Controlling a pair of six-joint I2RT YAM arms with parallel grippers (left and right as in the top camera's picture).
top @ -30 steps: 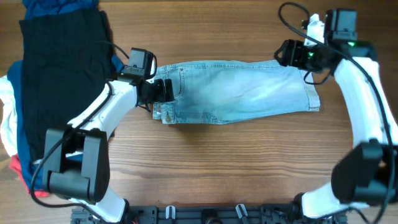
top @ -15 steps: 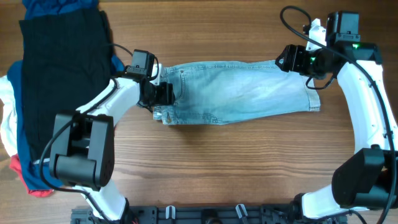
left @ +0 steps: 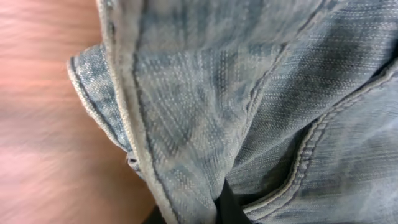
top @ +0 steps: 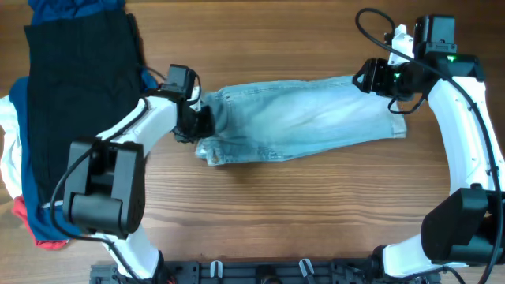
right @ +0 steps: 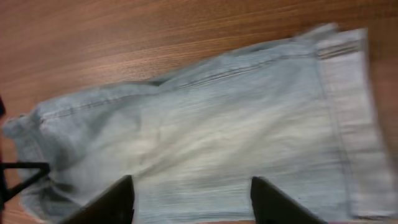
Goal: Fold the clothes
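Looking overhead hides what wrist views show: left fingers (left: pixel 227 208) pinching the shorts (left: pixel 249 93), right fingers (right: pixel 115 202) spread above them.

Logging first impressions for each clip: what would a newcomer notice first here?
Light blue denim shorts lie stretched across the middle of the wooden table. The left gripper is shut on their bunched waistband end, while the right gripper hovers open over the cuffed hem end. A black garment tops a clothes pile at the far left.

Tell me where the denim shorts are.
In the overhead view the denim shorts lie mid-table, between the left gripper at their waistband and the right gripper near their cuffed hem.
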